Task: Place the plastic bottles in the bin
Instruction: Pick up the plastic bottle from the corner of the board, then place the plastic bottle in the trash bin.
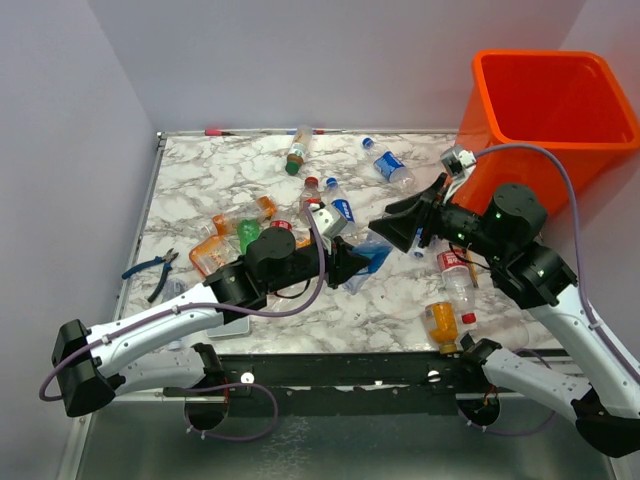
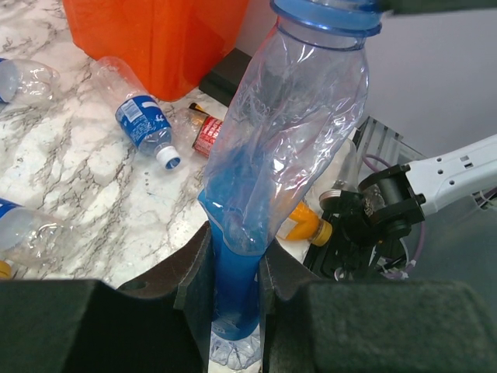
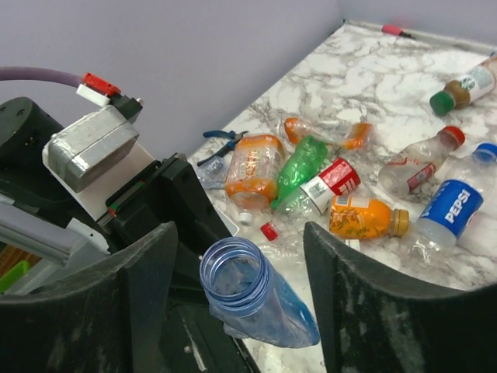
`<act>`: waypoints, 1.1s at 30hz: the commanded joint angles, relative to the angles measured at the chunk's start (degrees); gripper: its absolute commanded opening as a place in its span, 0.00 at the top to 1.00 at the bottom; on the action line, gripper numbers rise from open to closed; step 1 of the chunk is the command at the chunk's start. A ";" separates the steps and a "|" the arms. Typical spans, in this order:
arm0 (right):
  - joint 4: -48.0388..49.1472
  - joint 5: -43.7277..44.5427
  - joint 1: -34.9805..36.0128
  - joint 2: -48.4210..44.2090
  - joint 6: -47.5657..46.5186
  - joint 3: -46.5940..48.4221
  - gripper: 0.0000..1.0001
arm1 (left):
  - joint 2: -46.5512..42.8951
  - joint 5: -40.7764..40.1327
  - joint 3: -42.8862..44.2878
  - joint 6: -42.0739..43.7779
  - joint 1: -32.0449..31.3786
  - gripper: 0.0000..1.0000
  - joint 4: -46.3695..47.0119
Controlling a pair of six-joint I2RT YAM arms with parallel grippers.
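The left gripper [image 2: 233,268] pinches the base of a crushed blue-tinted bottle [image 2: 287,132], held out between the two arms. The right gripper [image 3: 241,264] has its fingers spread either side of the bottle's open mouth (not touching it). Other bottles [image 3: 365,217] lie scattered on the marble table [image 1: 200,170]. The orange bin [image 1: 500,140] stands at its far right corner.

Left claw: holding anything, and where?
The blue bottle, pinched near its base by the left claw; the open right claw flanks its neck, not gripping.

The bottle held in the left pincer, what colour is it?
The bottle is translucent blue, crushed; the left wrist view shows it best.
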 commanded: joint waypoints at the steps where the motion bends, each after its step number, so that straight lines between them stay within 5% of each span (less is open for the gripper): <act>1: -2.74 -0.27 0.16 1.63 -0.73 0.68 0.39 | 0.41 1.85 1.67 -1.15 0.20 1.00 2.00; 4: -2.60 -0.14 0.20 2.45 -0.26 0.88 0.58 | 0.34 1.63 1.66 -1.55 0.25 1.00 2.16; 9: -3.65 -0.57 0.20 3.43 -0.33 1.55 0.76 | -0.73 -0.31 0.98 -1.82 0.24 0.96 3.14; 11: -4.30 0.67 0.20 3.29 -0.66 2.25 0.96 | -1.67 -1.21 0.05 -1.84 0.24 0.55 4.60; 13: -5.88 2.97 0.20 3.28 -1.54 4.33 1.00 | -2.94 -3.00 -1.43 -1.62 0.24 0.12 6.31; 14: -7.18 4.54 0.20 3.51 -2.25 6.07 1.00 | -3.94 -4.52 -2.26 -1.53 0.17 0.02 6.98; 18: -11.97 16.58 0.14 6.16 -6.76 18.28 1.00 | -8.95 -13.42 -4.71 1.38 0.22 0.01 7.83; 23: -7.29 45.61 0.16 13.26 -15.85 34.17 1.00 | -16.05 -26.74 -7.57 7.19 0.24 0.01 7.56; 27: 17.31 70.64 -0.03 18.77 -34.02 35.31 1.00 | -21.15 -34.77 -11.04 11.74 0.22 0.01 7.05; 30: 41.52 75.03 -2.35 23.34 -49.60 34.05 1.00 | -24.98 -38.59 -14.41 14.31 0.24 0.01 7.11; 33: 49.67 76.08 -8.27 29.51 -52.71 38.11 1.00 | -27.84 -41.66 -17.38 16.07 0.25 0.01 8.46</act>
